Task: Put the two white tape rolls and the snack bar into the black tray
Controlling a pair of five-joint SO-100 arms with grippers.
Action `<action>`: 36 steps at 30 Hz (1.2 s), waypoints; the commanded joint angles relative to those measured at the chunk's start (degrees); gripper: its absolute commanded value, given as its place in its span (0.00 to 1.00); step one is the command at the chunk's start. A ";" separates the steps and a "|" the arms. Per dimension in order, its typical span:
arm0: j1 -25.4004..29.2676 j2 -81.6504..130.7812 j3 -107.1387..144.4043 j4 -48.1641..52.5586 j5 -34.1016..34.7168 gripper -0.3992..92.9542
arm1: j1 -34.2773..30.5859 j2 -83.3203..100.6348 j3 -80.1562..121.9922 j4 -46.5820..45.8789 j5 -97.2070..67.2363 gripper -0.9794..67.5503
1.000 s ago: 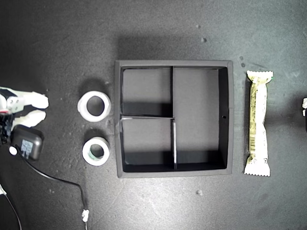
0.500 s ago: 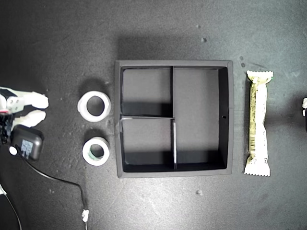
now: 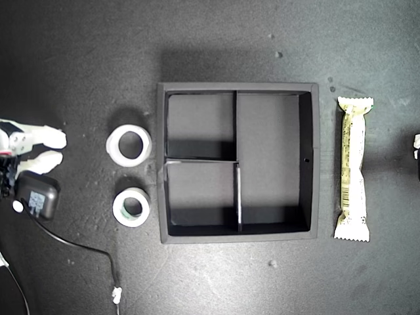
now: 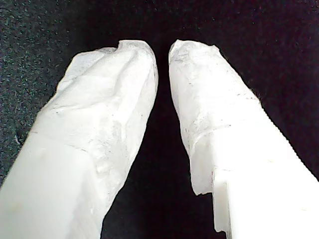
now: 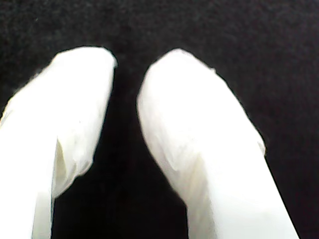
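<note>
White tape rolls (image 3: 128, 145) (image 3: 131, 207) at the black tray's (image 3: 238, 238) nine o'clock, snack bar (image 3: 353, 168) at three; both grippers' (image 4: 162, 50) (image 5: 125, 59) fingers parted slightly, grasping nothing.

dark speckled matte tabletop (image 3: 216, 39) filling the whole exterior view, small black boxy adapter-looking block (image 3: 37, 195) way over at 9 o'clock, thin black cable (image 3: 79, 246) trailing off it toward 7 o'clock, tiny white connector (image 3: 117, 294) on the end
</note>
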 commanded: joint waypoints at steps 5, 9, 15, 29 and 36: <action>0.44 2.99 3.34 2.20 -0.62 0.06 | 0.35 -0.26 0.70 0.44 -1.32 0.04; 0.26 2.99 3.34 2.20 -0.09 0.06 | 3.60 -0.26 0.70 -1.14 1.14 0.03; 0.62 2.99 3.34 2.20 -4.75 0.06 | 10.46 -0.26 0.70 -6.59 4.83 0.01; 18.72 2.72 3.34 -8.17 -13.62 0.00 | 19.95 -0.26 0.70 -22.24 19.60 0.01; 17.75 2.72 -4.31 -15.29 -4.13 0.08 | 18.02 -0.26 0.70 -47.20 0.53 0.01</action>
